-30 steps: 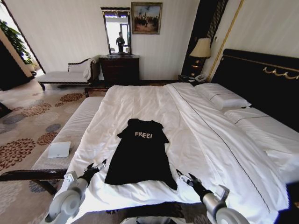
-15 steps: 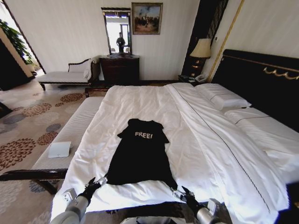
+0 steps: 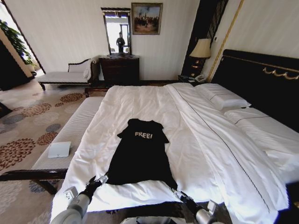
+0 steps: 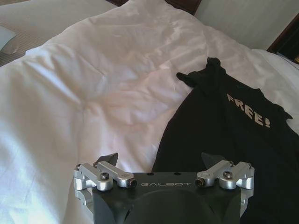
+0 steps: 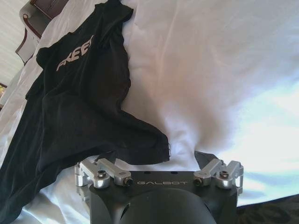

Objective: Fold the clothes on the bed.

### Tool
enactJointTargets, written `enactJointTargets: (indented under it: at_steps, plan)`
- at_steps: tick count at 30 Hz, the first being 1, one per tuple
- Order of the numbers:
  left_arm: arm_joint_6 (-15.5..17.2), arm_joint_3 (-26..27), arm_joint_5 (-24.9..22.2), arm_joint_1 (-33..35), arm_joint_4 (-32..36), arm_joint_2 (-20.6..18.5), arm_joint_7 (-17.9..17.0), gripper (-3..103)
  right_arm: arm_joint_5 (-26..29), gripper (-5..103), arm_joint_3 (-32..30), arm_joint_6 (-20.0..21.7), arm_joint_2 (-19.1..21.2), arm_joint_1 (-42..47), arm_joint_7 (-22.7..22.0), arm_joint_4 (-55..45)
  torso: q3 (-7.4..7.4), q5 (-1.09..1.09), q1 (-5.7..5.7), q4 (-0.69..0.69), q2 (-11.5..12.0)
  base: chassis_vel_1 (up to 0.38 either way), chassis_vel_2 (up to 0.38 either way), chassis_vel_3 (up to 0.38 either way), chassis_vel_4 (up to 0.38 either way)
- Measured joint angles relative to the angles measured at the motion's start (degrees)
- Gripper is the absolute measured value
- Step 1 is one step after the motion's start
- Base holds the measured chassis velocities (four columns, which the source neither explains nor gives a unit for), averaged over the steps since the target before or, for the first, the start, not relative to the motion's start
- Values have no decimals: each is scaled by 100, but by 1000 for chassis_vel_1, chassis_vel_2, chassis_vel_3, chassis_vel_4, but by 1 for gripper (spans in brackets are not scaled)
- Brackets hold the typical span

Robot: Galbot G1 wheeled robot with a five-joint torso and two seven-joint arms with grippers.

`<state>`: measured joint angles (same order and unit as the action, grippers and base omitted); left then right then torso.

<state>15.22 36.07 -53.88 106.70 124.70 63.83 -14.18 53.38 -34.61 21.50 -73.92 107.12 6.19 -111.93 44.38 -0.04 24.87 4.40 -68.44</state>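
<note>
The black T-shirt (image 3: 141, 154) is lying flat and face up on the white sheet of the bed (image 3: 196, 140), its "FREE!" lettering pointing away from the robot and its hem nearest to it. The left pincer (image 3: 99, 180) is sitting just off the hem's left corner, with the cloth spreading ahead of it and to its inner side; in the left wrist view its fingers (image 4: 108, 159) are standing apart over the hem's edge, gripping nothing. The right pincer (image 3: 178, 194) is sitting just short of the hem's right corner, which is flaring out toward it; its fingers (image 5: 204, 158) are likewise apart, the corner lying between and just ahead of them. Neither is holding cloth yet. The shirt looks light, limp and thin, so it is likely to sag and drag rather than keep its shape, and the sheet beneath may bunch up with it. The two hem corners look like the best places to pinch, each directly ahead of its pincer
</note>
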Motion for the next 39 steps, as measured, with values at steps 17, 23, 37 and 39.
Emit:
enactJointTargets:
  at_steps: [17, 23, 37, 39]
  plan:
    - [49, -115, 28, -84, -57, 35, -86, 100, -22, 34, 62, -66, -79, -254, 91, 310, 0, 0, 0, 0, 0, 0, 0, 0, 0]
    - [49, -109, 5, -28, -101, 43, -60, 100, -140, 13, 60, -148, -101, -255, 125, 318, 0, 0, 0, 0, 0, 0, 0, 0, 0]
    - [2, -322, 163, 365, -186, 147, 72, 100, -325, 0, 12, -230, -100, -150, 141, 216, 0, 0, -1, -1, 0, 0, 0, 0, 0]
    - [2, -339, 134, 269, -295, 195, 84, 100, -325, 0, 1, -230, -97, -137, 141, 200, 0, 0, 0, 0, 0, 0, 0, 0, 0]
